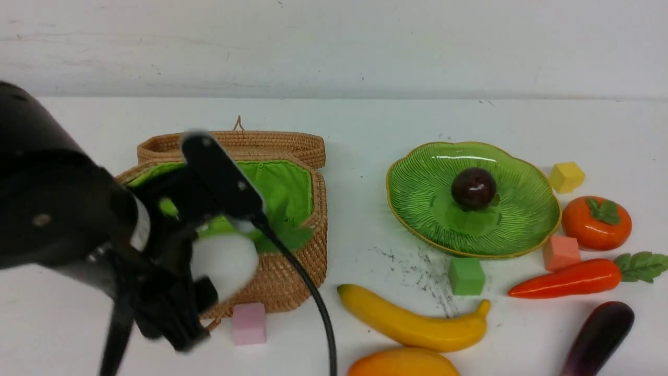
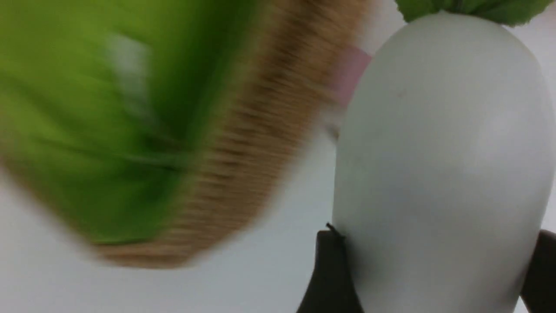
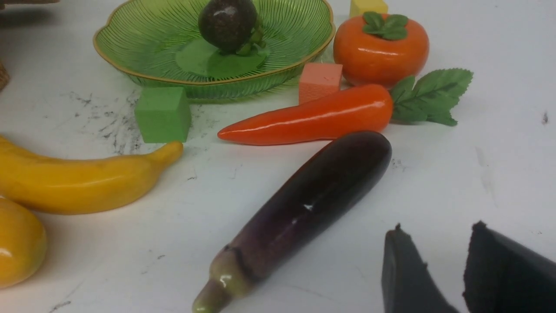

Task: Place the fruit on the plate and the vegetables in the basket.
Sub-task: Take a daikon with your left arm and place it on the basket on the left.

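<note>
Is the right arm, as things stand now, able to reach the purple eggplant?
Probably yes. The right claw is empty, jaws apart, and the eggplant lies on the bare table just ahead of it. Nothing stands between them; the carrot lies beyond the eggplant.

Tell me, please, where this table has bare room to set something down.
Bare table runs between the basket and the plate, and behind both toward the wall. Crowded: right of the plate around the persimmon, carrot and eggplant, and near the banana in front.
</note>
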